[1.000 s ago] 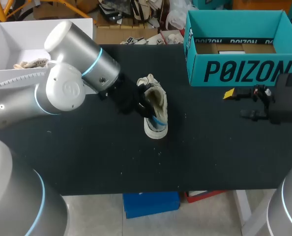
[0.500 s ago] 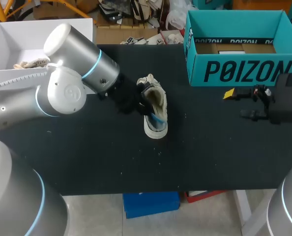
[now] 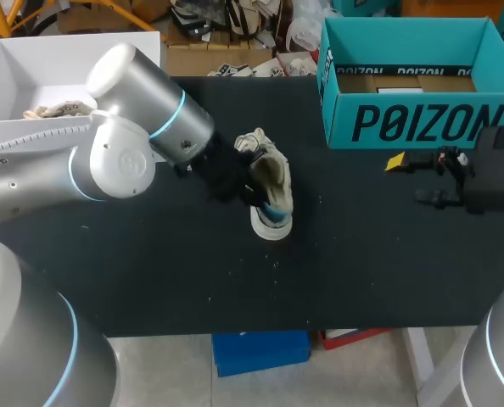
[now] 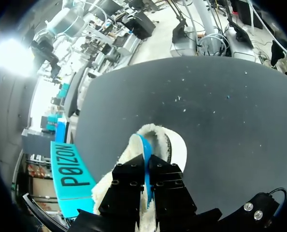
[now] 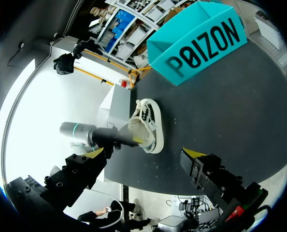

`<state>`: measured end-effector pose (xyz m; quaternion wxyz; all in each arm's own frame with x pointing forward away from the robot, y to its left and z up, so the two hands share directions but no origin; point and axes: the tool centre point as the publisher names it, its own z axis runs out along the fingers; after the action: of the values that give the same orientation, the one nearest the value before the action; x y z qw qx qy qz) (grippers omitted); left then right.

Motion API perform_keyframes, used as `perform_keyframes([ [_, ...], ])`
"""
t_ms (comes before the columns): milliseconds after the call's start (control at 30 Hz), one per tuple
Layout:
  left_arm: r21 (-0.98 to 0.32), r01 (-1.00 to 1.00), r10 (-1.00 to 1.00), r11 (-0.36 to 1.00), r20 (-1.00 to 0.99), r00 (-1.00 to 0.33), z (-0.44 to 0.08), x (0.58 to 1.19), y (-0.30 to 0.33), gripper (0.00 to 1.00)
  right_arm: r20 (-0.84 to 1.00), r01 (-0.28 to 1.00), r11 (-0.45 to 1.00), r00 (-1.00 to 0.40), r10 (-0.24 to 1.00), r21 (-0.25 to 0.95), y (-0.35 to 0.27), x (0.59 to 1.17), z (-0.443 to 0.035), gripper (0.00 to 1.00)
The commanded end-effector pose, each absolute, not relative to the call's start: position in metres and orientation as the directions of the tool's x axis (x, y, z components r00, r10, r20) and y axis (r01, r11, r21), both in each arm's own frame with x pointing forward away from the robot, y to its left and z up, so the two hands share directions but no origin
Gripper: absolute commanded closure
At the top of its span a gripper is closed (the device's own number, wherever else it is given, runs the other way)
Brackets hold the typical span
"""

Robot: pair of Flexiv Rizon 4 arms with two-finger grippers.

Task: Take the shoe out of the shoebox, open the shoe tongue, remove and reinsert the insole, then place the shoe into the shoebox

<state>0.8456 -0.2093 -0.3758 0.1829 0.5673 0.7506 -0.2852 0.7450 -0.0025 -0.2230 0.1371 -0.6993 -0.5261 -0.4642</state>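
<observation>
Sneaker [image 3: 271, 182] on tabletop [image 3: 362, 254], left of shoebox [image 3: 413, 123], well apart; long axis square to shoebox's printed wall. Left fingers [image 4: 129, 186] pinch blue insole [image 4: 144, 150] inside sneaker. Right fingers [image 5: 197, 166] spread, empty, before shoebox; left arm nearer.

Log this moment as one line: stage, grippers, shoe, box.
stage: insole | left gripper: shut on insole | right gripper: open | shoe: on table | box: open

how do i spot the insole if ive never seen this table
On the black table, left of the teal shoebox, lies a cream shoe. The insole is the thin bright blue strip rising from its opening, pinched in the left hand.
</observation>
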Motion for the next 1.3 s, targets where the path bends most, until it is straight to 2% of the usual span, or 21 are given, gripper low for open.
perform_keyframes([
  [33,-0.222,0.954,0.758,0.201,-0.582,-0.295,-0.385,0.845,-0.212,1.00,0.793,0.863,-0.409,0.016,0.608,0.296,-0.002,0.745,-0.223,0.00],
  [133,-0.226,0.954,0.774,0.195,-0.563,-0.291,-0.389,0.843,-0.212,0.99,0.793,0.863,-0.409,0.016,0.608,0.296,-0.002,0.745,-0.223,0.00],
  [200,-0.231,0.955,0.776,0.186,-0.561,-0.287,-0.388,0.841,-0.211,0.73,0.793,0.863,-0.409,0.016,0.608,0.296,-0.002,0.745,-0.223,0.00],
  [333,-0.239,0.958,0.773,0.158,-0.574,-0.271,-0.374,0.836,-0.207,0.57,0.793,0.863,-0.409,0.016,0.608,0.296,-0.002,0.745,-0.223,0.00],
  [367,-0.233,0.961,0.771,0.152,-0.580,-0.262,-0.368,0.834,-0.205,0.56,0.793,0.863,-0.409,0.016,0.608,0.296,-0.002,0.745,-0.223,0.00],
  [533,-0.202,0.970,0.766,0.137,-0.599,-0.233,-0.348,0.830,-0.195,0.60,0.793,0.863,-0.409,0.016,0.608,0.296,-0.002,0.745,-0.223,0.00],
  [567,-0.197,0.971,0.764,0.138,-0.602,-0.231,-0.346,0.830,-0.194,0.65,0.793,0.863,-0.409,0.016,0.608,0.296,-0.002,0.745,-0.223,0.00],
  [667,-0.187,0.972,0.766,0.144,-0.601,-0.229,-0.345,0.833,-0.193,0.96,0.793,0.863,-0.409,0.016,0.608,0.296,-0.002,0.745,-0.223,0.00],
  [700,-0.186,0.972,0.768,0.143,-0.598,-0.228,-0.345,0.833,-0.193,1.00,0.793,0.863,-0.409,0.016,0.608,0.296,-0.002,0.745,-0.223,0.00],
  [1300,-0.180,0.976,0.850,0.126,-0.487,-0.200,-0.373,0.836,-0.200,1.00,0.793,0.863,-0.409,0.016,0.608,0.296,-0.002,0.745,-0.223,0.00],
])
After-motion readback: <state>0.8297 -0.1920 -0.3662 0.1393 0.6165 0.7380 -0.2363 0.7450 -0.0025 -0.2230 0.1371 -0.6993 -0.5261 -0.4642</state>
